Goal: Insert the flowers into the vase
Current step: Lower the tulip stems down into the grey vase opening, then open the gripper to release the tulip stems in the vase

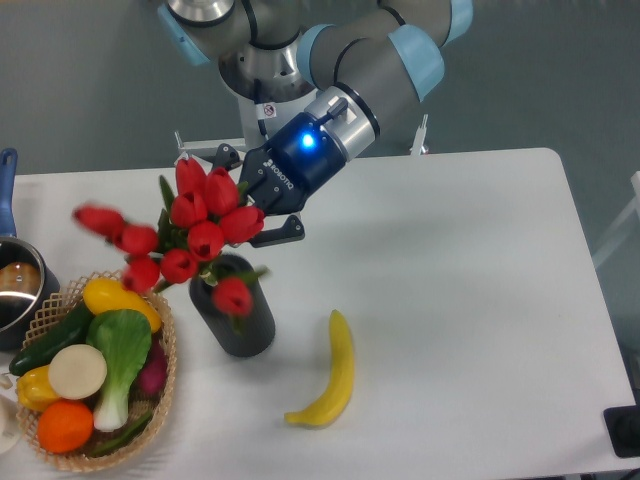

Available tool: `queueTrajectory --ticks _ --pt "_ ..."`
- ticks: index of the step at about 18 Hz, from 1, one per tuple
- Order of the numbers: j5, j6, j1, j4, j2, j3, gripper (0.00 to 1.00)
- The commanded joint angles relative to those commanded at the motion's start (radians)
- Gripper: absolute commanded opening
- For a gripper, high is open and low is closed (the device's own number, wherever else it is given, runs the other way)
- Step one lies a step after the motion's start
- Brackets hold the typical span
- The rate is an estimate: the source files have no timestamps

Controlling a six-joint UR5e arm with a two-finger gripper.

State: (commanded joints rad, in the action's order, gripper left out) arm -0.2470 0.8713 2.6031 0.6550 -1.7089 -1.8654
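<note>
The flowers [190, 225], a bunch of red tulips with green leaves, hang just above and to the left of the vase, with the stems reaching down into its mouth. One bloom droops over the front of the rim. My gripper [252, 194] is shut on the flowers from the upper right, its fingers on either side of the bunch. The vase [236, 318] is dark grey and ribbed, and its top leans a little to the left. Blooms and leaves hide the mouth of the vase, and the leftmost tulip is blurred.
A yellow banana [332, 372] lies to the right of the vase. A wicker basket [160, 395] full of vegetables and fruit stands close on the left. A blue-handled metal pot [18, 290] sits at the left edge.
</note>
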Motion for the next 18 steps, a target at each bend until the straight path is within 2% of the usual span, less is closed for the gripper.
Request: queueTrajectory --ticks 10,14,15,18 --pt "-0.005 0.012 0.014 0.002 -0.018 -0.005 0.02" --pt "-0.012 0.028 0.011 0.005 -0.04 -0.024 0.18" --pt "-0.017 0.041 0.009 0.005 -0.047 -0.04 0.26" --pt "-0.032 0.127 0.008 0.005 -0.064 -0.08 0.43"
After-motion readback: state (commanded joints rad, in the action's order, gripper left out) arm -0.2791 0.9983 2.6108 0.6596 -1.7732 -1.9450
